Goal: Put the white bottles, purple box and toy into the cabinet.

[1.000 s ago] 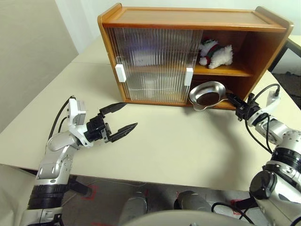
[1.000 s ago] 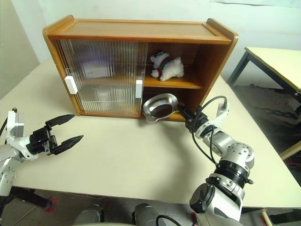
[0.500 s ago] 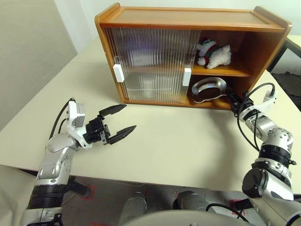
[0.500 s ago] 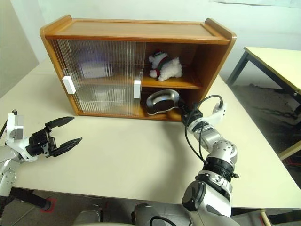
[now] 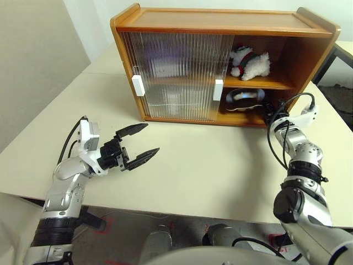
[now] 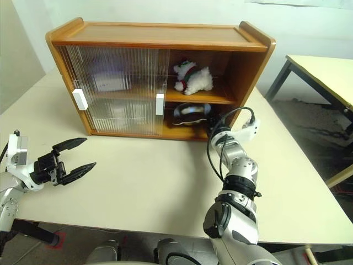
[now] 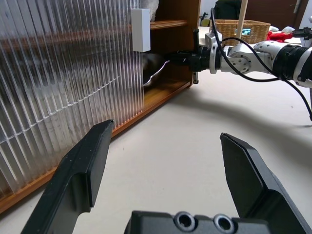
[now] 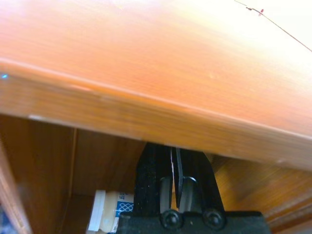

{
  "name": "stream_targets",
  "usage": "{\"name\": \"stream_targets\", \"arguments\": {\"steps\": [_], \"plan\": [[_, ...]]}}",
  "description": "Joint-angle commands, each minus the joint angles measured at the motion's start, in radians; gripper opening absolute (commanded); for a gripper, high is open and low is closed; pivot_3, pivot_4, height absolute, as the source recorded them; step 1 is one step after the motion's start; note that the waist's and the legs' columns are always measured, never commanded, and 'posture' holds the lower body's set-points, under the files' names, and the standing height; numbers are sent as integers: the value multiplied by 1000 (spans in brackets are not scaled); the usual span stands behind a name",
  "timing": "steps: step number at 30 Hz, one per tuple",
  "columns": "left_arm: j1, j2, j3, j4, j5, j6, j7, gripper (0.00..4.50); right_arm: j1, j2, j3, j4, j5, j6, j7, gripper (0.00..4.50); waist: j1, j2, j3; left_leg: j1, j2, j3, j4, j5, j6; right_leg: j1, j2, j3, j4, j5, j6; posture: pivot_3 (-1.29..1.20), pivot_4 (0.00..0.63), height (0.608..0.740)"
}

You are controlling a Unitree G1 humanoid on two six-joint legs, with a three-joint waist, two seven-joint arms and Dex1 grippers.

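The cabinet [image 5: 220, 22] stands at the back of the table, its right half open. On its upper shelf lies the toy [image 5: 251, 62]. A steel dish [image 5: 242, 98] sits inside the lower shelf opening, with my right gripper [image 5: 268, 112] shut on its rim. In the right wrist view, one white bottle [image 8: 108, 217] with a blue label stands deep in the lower shelf past my shut fingers [image 8: 165, 187]. A pale purple blur [image 5: 165, 65] behind the ribbed door could be the purple box, but it is too blurred to tell. My left gripper [image 5: 152, 137] hovers open and empty over the table.
Two ribbed sliding doors [image 5: 176, 74] with white handles [image 5: 135, 85] cover the cabinet's left half. Bare table [image 5: 209, 165] lies between my arms and the cabinet. A second table [image 6: 325, 69] stands off to the right.
My right gripper has carried the steel dish from in front of the cabinet into the lower shelf opening, levelling it. The left arm has not moved.
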Motion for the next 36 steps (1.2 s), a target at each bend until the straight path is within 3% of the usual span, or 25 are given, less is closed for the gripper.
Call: {"name": "stream_targets", "arguments": {"steps": [1,2,12,21,23,29,35,36], "plan": [[12,2,3,0,9,-5,2,4500,-6,-3,37,38,-26,-7,-4,503,0,0,0,0,0,0,0,0,0,0,0,0,0,0,0,-127,0,740],[15,2,3,-3,9,-4,4,4500,-5,-4,44,40,-24,-2,6,717,0,0,0,0,1,0,0,0,0,0,1,0,0,0,0,-127,0,740],[8,-3,-9,-11,12,0,16,4500,49,-34,103,-8,-41,48,32,4473,3,1,1,-1,2,0,0,0,0,0,3,0,0,0,0,-135,0,740],[13,-2,-1,10,12,-16,5,4500,221,-89,240,-285,-65,193,78,4473,1,1,1,0,2,0,1,0,0,1,4,0,0,0,1,-136,0,740],[15,-3,0,17,13,-22,3,4500,268,-89,285,-374,-68,210,107,4473,1,1,1,0,2,0,1,0,0,1,4,0,0,-3,7,-135,0,740],[17,-4,0,35,15,-40,-4,4500,352,-83,410,-539,-43,279,226,2424,-3,1,1,2,1,1,2,0,0,3,9,-2,0,-5,12,-133,1,740],[17,-1,1,44,7,-47,-20,4500,281,-23,526,-584,-43,284,282,57,-3,1,1,2,0,1,3,0,0,3,9,-1,0,-8,4,-121,0,740],[17,-2,0,44,6,-48,-23,4500,270,-11,532,-577,-43,278,286,21,-3,1,1,2,1,1,3,0,0,2,8,-1,0,-7,3,-117,0,740]]}}
